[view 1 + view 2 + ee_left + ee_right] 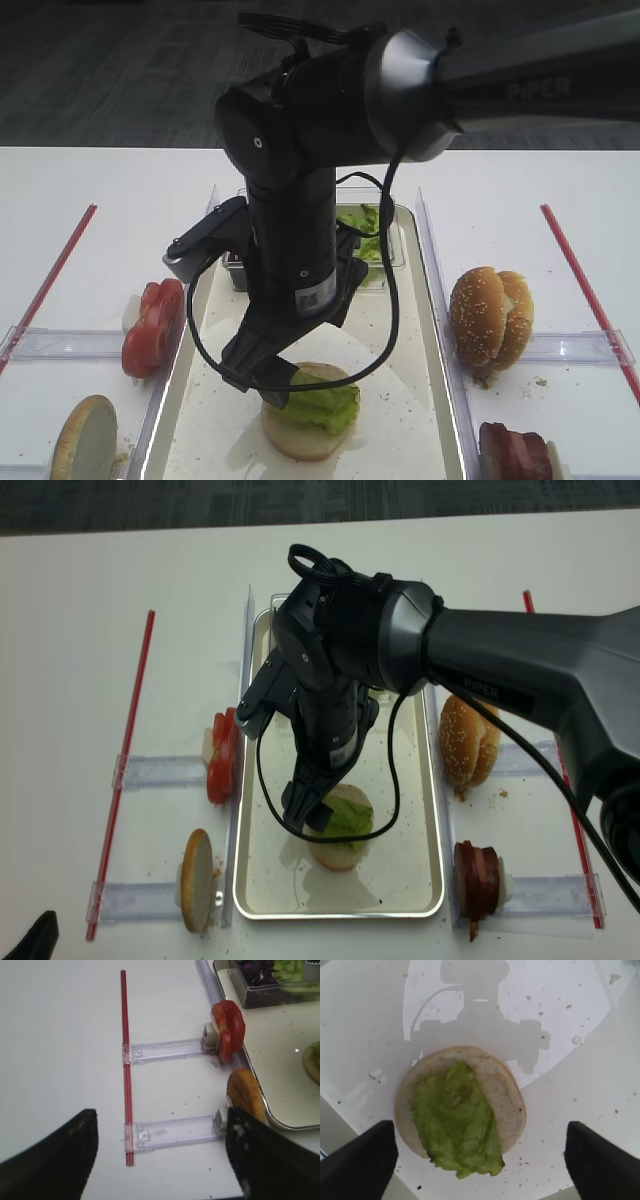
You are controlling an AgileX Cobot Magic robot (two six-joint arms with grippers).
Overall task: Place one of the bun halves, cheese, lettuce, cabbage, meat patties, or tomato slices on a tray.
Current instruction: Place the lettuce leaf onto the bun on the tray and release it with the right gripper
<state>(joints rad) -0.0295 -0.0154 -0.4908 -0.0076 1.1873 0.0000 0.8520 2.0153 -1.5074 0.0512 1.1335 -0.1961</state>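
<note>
A bun half (338, 845) lies on the tray (400, 895) with lettuce (345, 815) on top, the right gripper (480, 1152) poised above it. A tub (385, 262) sits at the tray's far end. Tomato slices (222, 757) stand left of the tray; stacked bun halves (470, 742) and meat patties (477, 878) stand right.

Right arm (300, 200) hides most of clear tub (385, 245); meat patties (515, 452) cut by bottom edge; left gripper (160, 1155) fingertips out of frame.

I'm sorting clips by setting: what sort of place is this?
Likely a lab tabletop staged as a burger station: a metal tray holding a bun half topped with lettuce, and tomato slices lined up beside it.
</note>
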